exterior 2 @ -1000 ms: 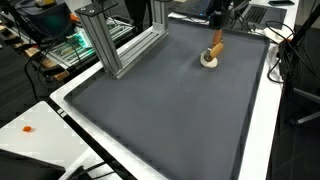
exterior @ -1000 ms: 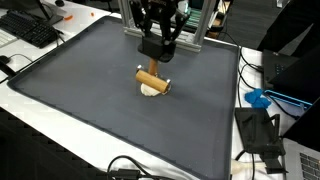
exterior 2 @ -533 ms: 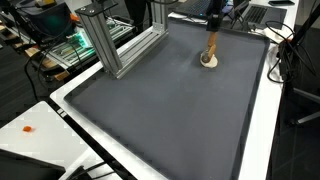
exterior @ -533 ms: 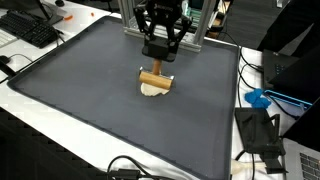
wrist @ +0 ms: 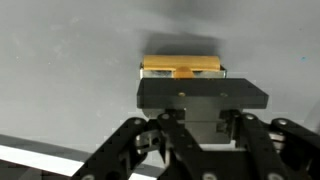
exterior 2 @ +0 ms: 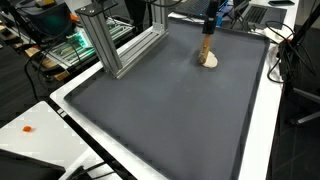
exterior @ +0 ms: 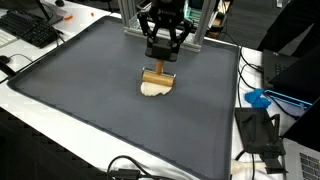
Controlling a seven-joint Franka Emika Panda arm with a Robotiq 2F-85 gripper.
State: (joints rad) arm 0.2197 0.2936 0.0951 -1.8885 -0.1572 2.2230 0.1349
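Dowel clamped in shut jaws, looks level, just over white lump toward back of mat on surface; contact w/ lump unclear. Best: grip firm, dowel flat, moves slow & straight.

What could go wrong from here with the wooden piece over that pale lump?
The gripper is shut on the wooden piece's upper end; pushed sideways, it may pivot or slip.
The pale lump lies loose on the mat; it might stick to the wood or slide.
The aluminium frame stands close behind; backing up could clip it.
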